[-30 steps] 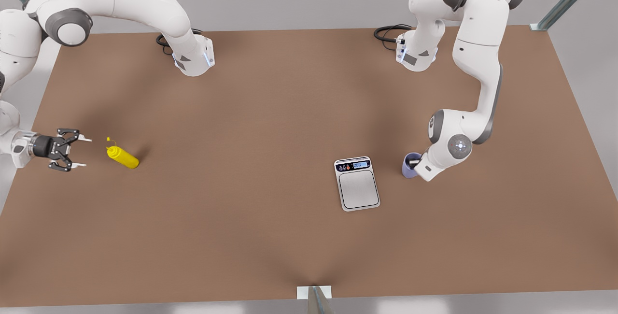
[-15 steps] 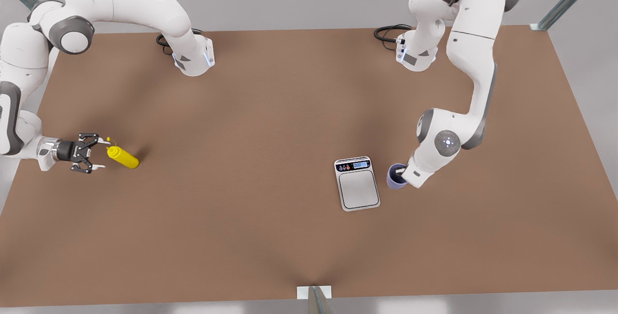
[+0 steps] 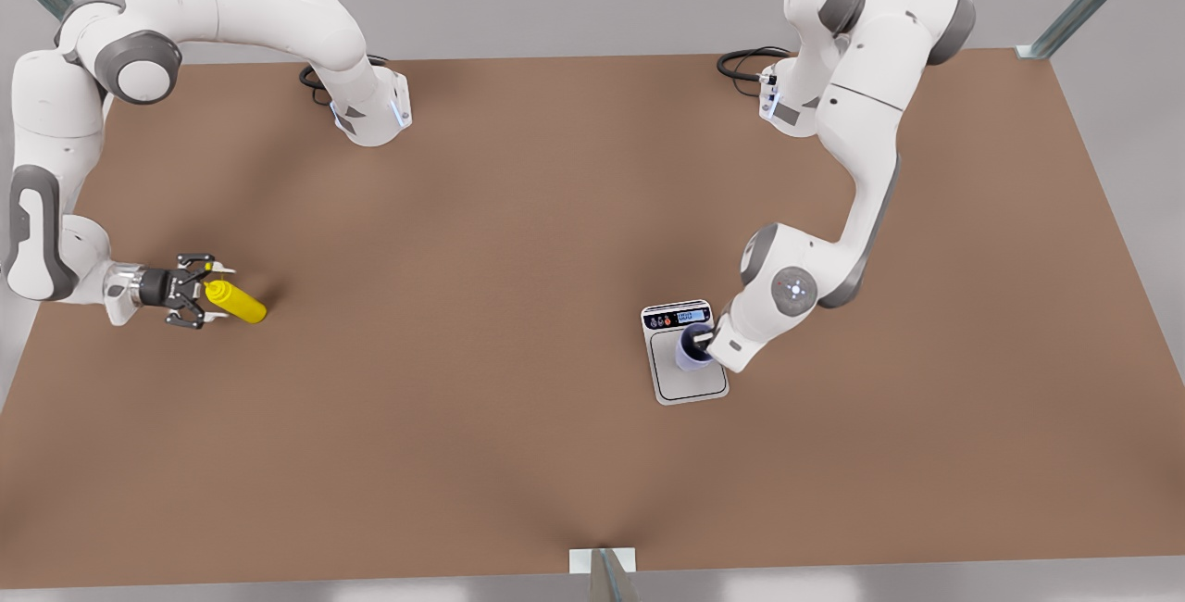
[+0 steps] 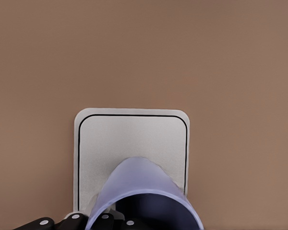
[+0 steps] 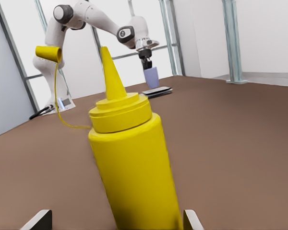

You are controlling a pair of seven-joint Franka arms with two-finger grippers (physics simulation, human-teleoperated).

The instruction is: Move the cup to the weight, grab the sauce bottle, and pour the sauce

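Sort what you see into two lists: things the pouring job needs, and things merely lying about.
Needed:
- small lavender-blue cup, held by left gripper over the scale
- flat silver kitchen scale
- bright yellow squeeze bottle, between the open fingers of right gripper

Lying about:
- black cables by the arm bases
- brown table

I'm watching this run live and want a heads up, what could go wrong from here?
The left gripper holds the cup above the weight, over the middle of its plate; set down there, it should sit on the plate.

The right gripper is open around the sauce bottle low on its body; closing there, the bottle may pivot or slip when lifted.
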